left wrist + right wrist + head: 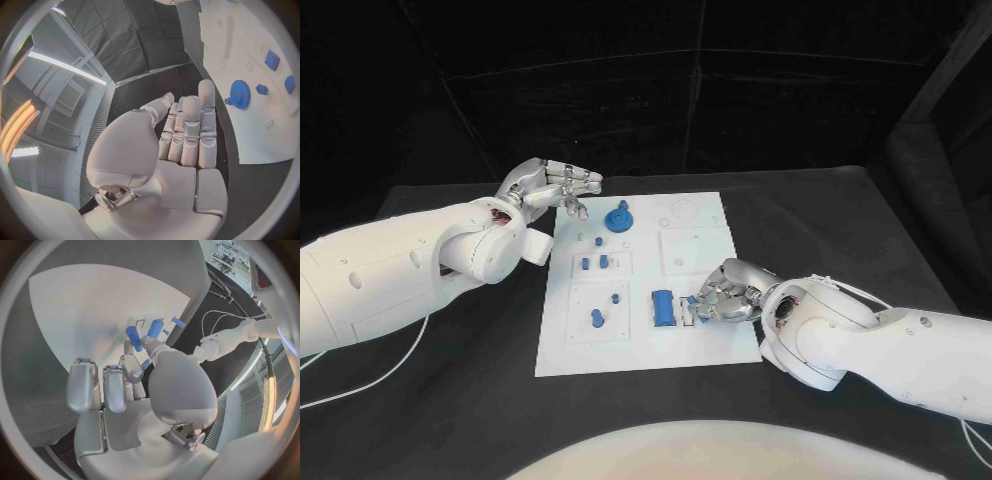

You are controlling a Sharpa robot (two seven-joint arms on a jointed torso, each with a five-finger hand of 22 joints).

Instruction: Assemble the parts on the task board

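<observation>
The white task board (689,215) lies in the middle of the black table. A blue gear (620,216) (239,92) stands near its far edge, with several small blue parts (596,263) down its left side. My left hand (554,188) (187,135) hovers over the board's far left corner, fingers straight and holding nothing. My right hand (727,291) (134,375) is low over the board's near right part. Thumb and a finger pinch a small blue part (687,304) (145,364), right beside a larger blue block (662,307) (133,337).
White cables (358,385) trail on the table under my left arm. Black table (834,220) surrounds the board on all sides, and dark curtains close off the back. My left arm (231,337) shows beyond the board in the right wrist view.
</observation>
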